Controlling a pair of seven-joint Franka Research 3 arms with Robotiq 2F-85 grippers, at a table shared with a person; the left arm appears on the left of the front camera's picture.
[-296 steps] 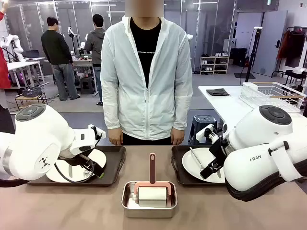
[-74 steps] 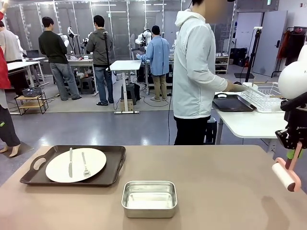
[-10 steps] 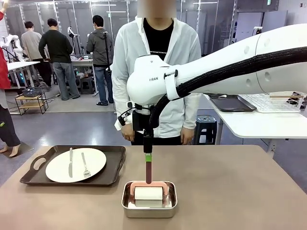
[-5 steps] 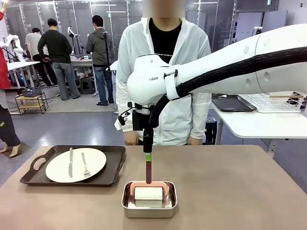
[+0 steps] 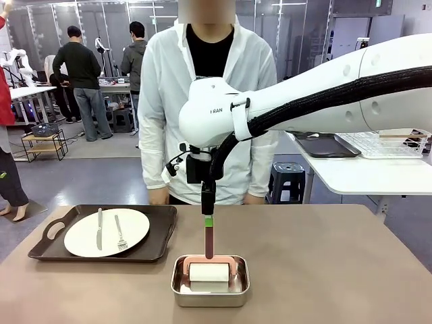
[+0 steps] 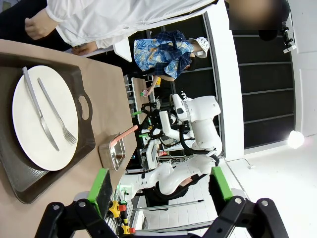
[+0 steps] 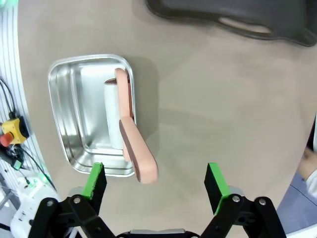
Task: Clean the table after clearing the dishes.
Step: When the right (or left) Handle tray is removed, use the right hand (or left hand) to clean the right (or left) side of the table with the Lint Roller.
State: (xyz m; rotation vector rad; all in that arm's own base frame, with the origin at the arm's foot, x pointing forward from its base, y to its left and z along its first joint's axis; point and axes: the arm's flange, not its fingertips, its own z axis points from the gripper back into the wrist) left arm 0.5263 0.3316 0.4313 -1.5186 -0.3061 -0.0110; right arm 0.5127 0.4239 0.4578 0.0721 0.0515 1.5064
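Observation:
On the tan table [image 5: 324,270], a white plate [image 5: 106,231] with a knife and fork lies on a dark tray [image 5: 158,233] at the left. A pink-handled roller [image 5: 209,272] rests in a square steel pan [image 5: 179,289] at the front middle, its handle pointing up. My right gripper [image 5: 208,221] hangs straight above that handle. In the right wrist view the right gripper [image 7: 154,174] is open, and the handle [image 7: 136,148] ends between its green pads without touching either. The left wrist view looks from the side at the plate [image 6: 44,119], with my left gripper [image 6: 159,182] open in the air.
A person in a white jacket [image 5: 202,101] stands at the table's far edge, one hand [image 5: 158,196] near the tray's far side. A white side table [image 5: 358,172] with a wire rack stands at the right. The tan top right of the pan is bare.
The person has shifted to the left along the far edge. My right arm has moved over to the pan, and the roller is back in it.

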